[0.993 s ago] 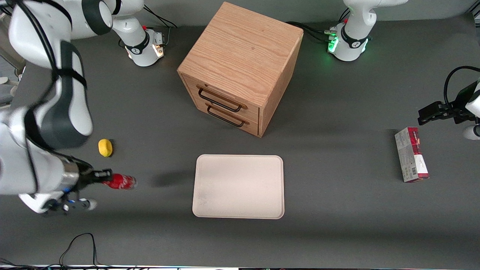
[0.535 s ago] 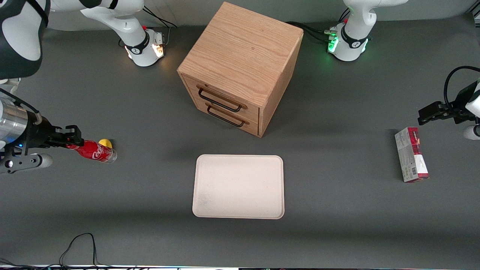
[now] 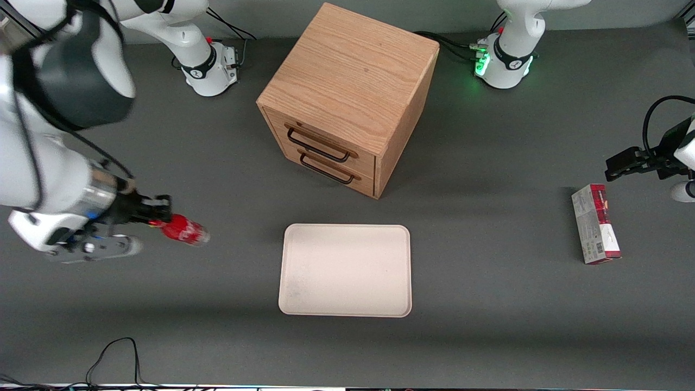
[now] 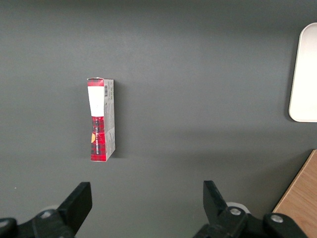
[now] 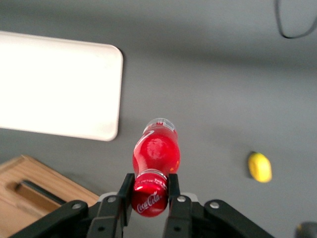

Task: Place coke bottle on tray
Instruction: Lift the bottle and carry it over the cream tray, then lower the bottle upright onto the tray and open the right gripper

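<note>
In the hand (image 5: 148,191), coke bottle (image 5: 155,151).

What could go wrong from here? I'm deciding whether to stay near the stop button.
1. The end effector pinches the small red-labelled plastic coke bottle only at its cap, so the hanging body may swing or slip.
2. It is held over bare table, short of the cream rectangular tray; a drop now would miss.

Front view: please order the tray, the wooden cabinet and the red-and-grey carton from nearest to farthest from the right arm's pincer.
The pincer, shut on the coke bottle, is at the working arm's end of the table.
1. Tray: mid-table, nearest the front camera.
2. Wooden cabinet: mid-table, farther from the camera than the tray.
3. Carton: toward the parked arm's end.
</note>
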Robot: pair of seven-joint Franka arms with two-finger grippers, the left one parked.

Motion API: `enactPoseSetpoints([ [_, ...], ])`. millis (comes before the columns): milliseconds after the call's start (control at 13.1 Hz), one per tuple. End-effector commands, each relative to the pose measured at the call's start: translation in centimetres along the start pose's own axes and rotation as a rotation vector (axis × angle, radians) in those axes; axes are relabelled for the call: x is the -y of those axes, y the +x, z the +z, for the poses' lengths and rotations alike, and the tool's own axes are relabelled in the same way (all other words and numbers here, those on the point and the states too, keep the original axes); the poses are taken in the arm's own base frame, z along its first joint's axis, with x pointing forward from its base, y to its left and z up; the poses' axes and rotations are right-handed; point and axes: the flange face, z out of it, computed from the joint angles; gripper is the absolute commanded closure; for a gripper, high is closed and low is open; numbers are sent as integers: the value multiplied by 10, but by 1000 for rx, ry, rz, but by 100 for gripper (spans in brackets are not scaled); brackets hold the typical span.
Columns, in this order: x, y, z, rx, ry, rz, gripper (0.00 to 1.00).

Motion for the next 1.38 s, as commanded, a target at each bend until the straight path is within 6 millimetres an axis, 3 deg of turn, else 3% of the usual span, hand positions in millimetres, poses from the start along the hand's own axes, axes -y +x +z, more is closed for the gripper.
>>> enactPoseSetpoints([
  [0, 59, 19, 43, -47, 7, 67, 100],
  [229, 110, 41, 104, -115, 37, 111, 100],
  [382, 131, 52, 143, -145, 46, 106, 100],
  [611, 147, 63, 186, -160, 49, 92, 100],
  [1069, 145, 71, 212, -184, 11, 78, 100],
  [1299, 143, 70, 214, -176, -3, 68, 100],
])
